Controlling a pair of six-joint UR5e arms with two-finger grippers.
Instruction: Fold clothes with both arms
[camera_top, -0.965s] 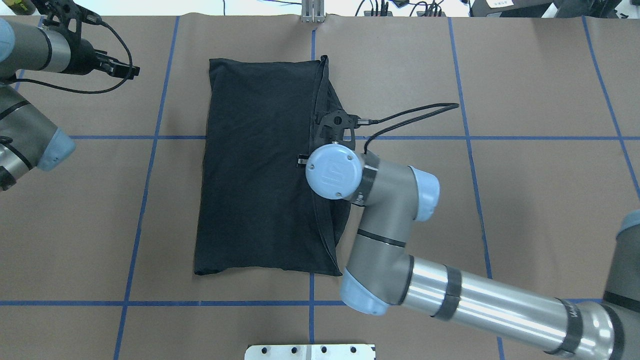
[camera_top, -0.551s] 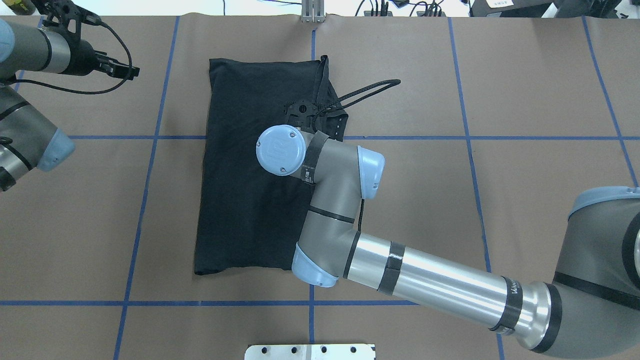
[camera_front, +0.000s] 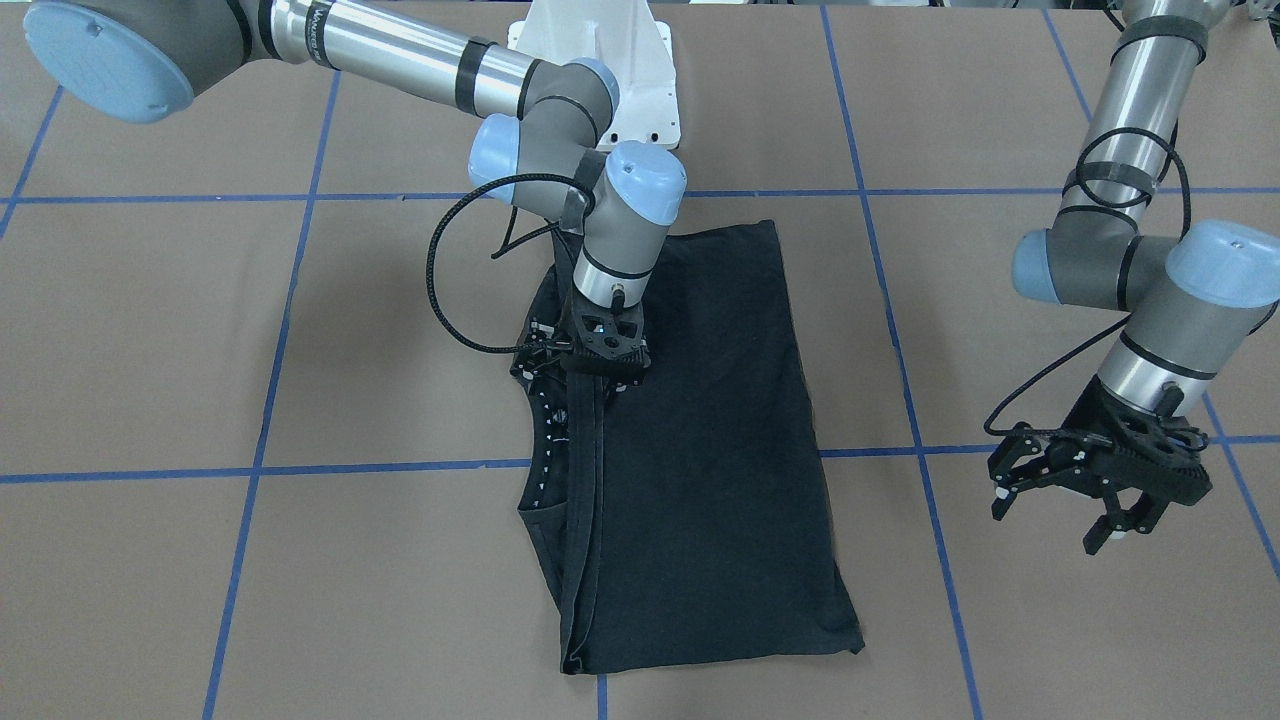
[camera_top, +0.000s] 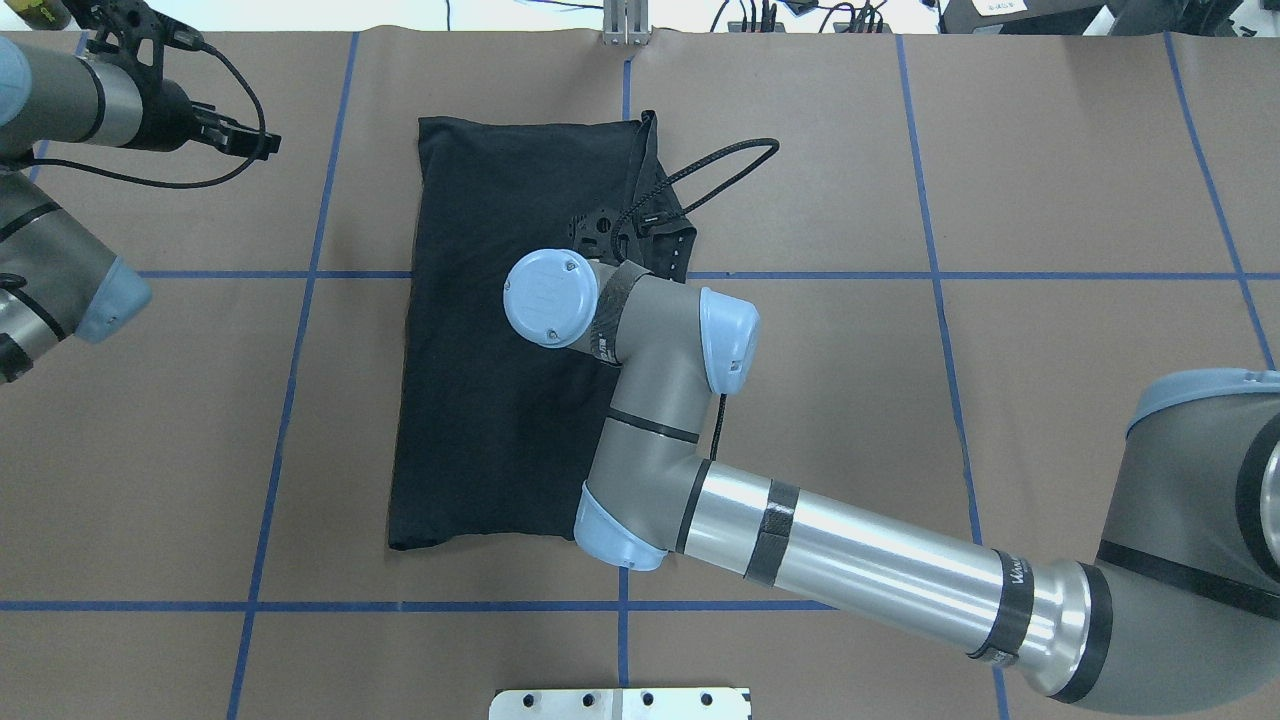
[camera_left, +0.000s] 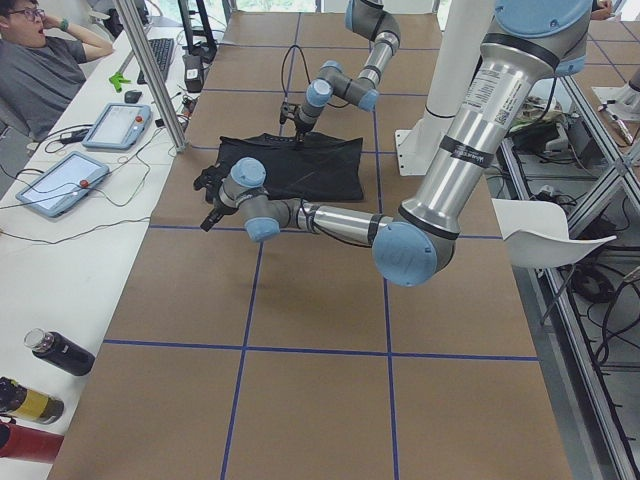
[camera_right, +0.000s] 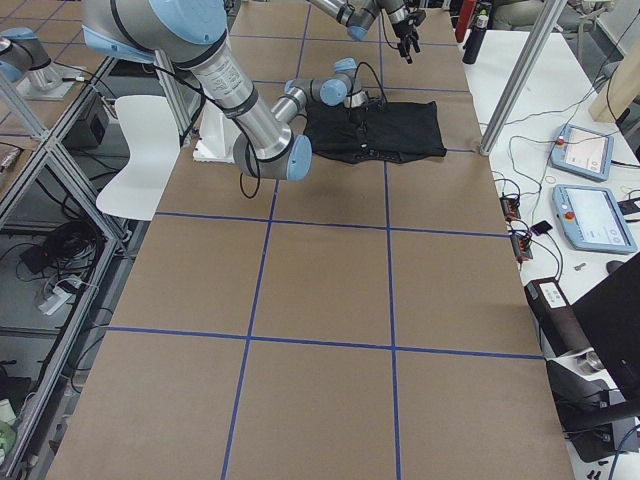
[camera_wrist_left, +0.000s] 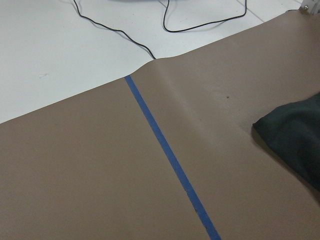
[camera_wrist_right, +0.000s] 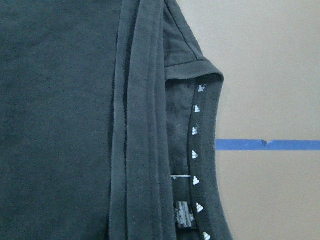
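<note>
The black T-shirt (camera_front: 700, 450) lies folded into a long rectangle on the brown table; its logo is hidden. It also shows in the overhead view (camera_top: 480, 300). My right gripper (camera_front: 603, 378) points down on the shirt's folded edge beside the collar (camera_wrist_right: 195, 150) and is open. In the overhead view its own wrist hides it. The right wrist view shows a doubled hem strip (camera_wrist_right: 140, 150) along the shirt. My left gripper (camera_front: 1050, 515) is open and empty, well off to the shirt's side above bare table. The left wrist view shows one shirt corner (camera_wrist_left: 300, 135).
Blue tape lines (camera_top: 300, 274) grid the brown table cover. The white base pedestal (camera_front: 610, 60) stands at the robot's side. A black cable loop (camera_top: 720, 165) hangs from the right wrist. An operator (camera_left: 40, 60) and tablets (camera_left: 118, 125) are at a side table.
My right arm has moved left over the shirt, most of it in the first half second. The left arm has stayed put.
</note>
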